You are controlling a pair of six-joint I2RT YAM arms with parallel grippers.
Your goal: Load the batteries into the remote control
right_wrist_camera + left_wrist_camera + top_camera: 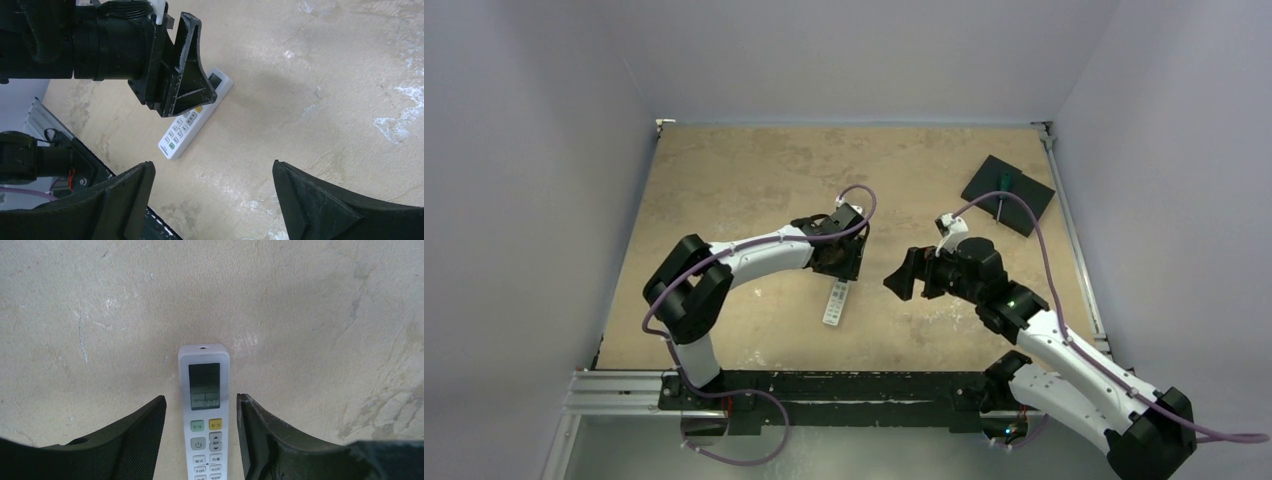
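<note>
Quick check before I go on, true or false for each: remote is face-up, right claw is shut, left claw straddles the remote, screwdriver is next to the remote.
1. The remote lies buttons-up on the table. True.
2. The right claw is shut. False: it is wide open and empty.
3. The left claw straddles the remote. True, with a gap showing on each side.
4. The screwdriver lies beside the remote. False: it rests on the black pad in the far right corner.

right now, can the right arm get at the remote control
Probably yes, at one end. The left pincer straddles the remote control near its display, fingers either side without touching. The button end lies uncovered on the table, and the open right pincer hovers nearby.
</note>
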